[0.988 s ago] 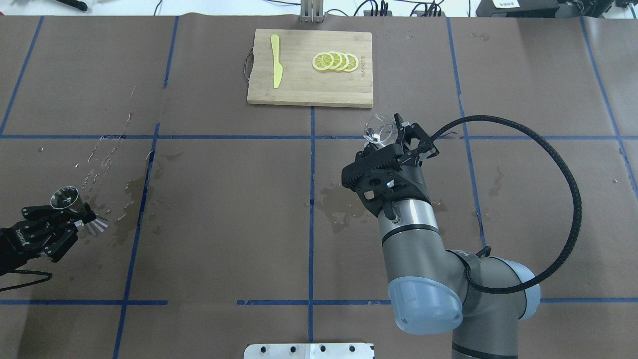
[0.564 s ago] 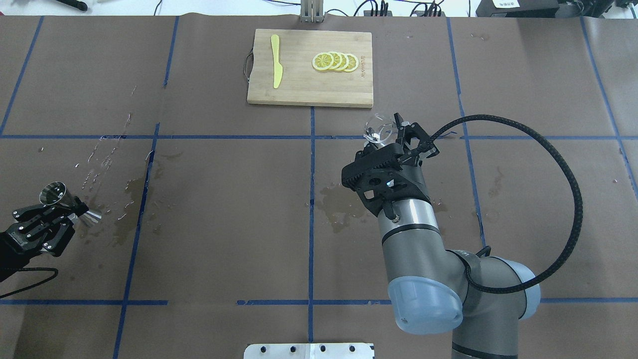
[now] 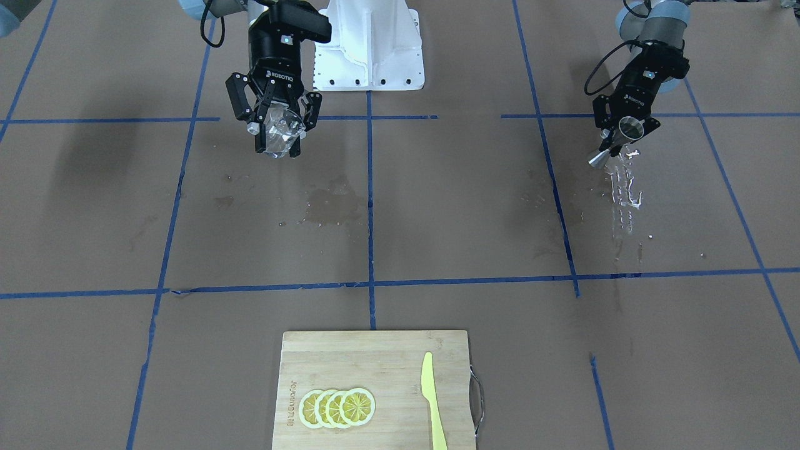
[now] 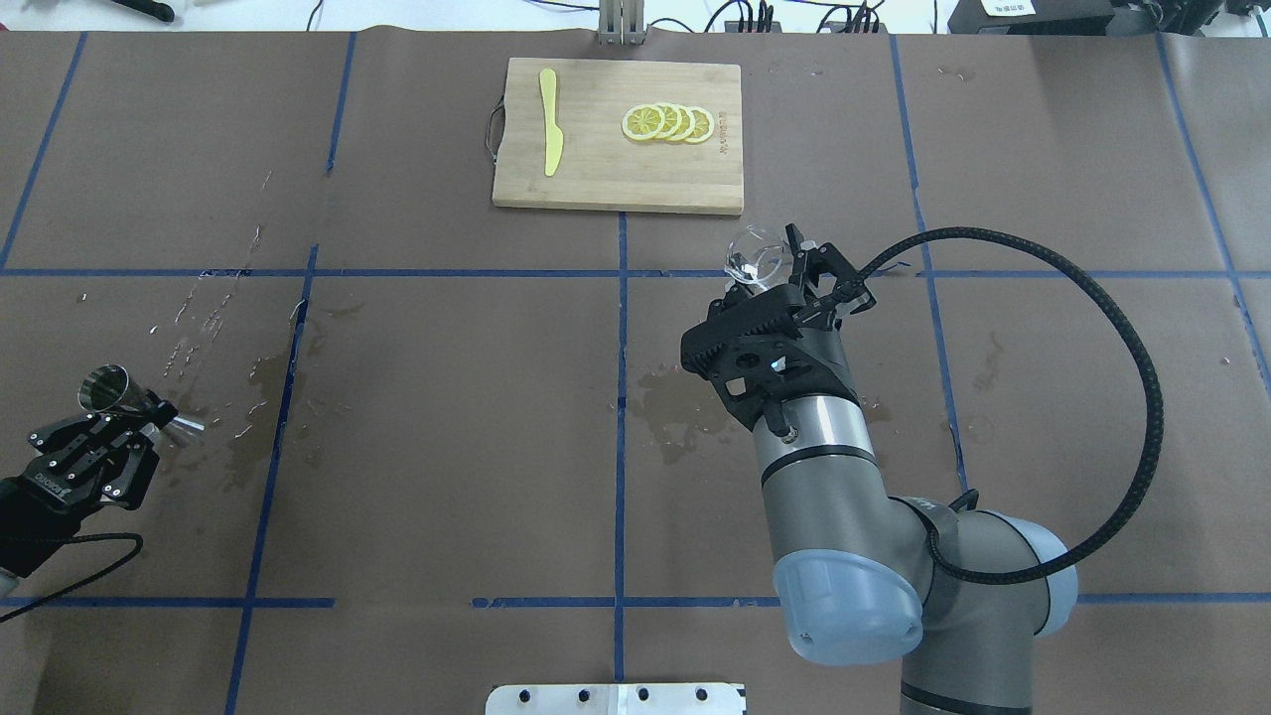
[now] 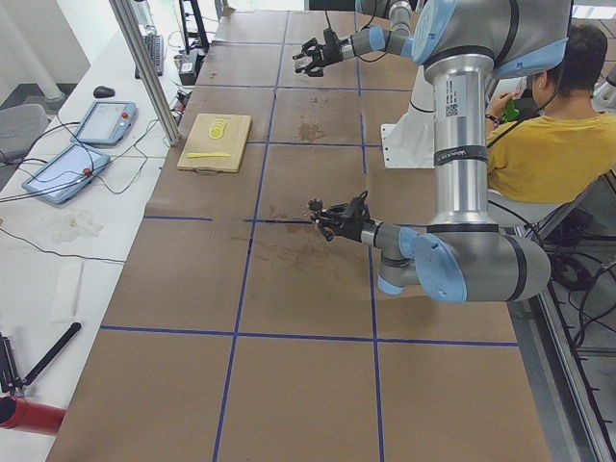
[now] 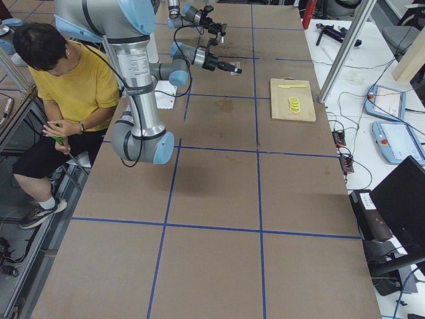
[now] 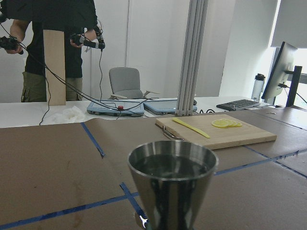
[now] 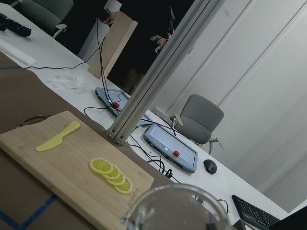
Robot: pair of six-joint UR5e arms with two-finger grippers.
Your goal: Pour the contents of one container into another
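Observation:
My left gripper [image 4: 145,413] is shut on the waist of a steel jigger [image 4: 106,387] above the table's left edge; the same jigger [image 3: 630,128] shows at the front view's upper right. In the left wrist view the jigger [image 7: 172,187] stands upright with liquid near its rim. My right gripper [image 4: 786,272] is shut on a clear glass [image 4: 755,260] held over the table right of centre, far from the jigger. The glass [image 3: 278,134] sits between the black fingers [image 3: 257,134], and its rim [image 8: 177,211] fills the right wrist view's bottom edge.
A wooden cutting board [image 4: 596,179] lies at the far middle with lemon slices [image 4: 667,123] and a yellow knife [image 4: 549,134]. Spilled drops [image 4: 213,318] streak the brown paper near the jigger. A wet patch [image 4: 665,407] marks the centre.
My left gripper has shifted a little to the left with the jigger and is still moving. The right arm and the glass have not moved.

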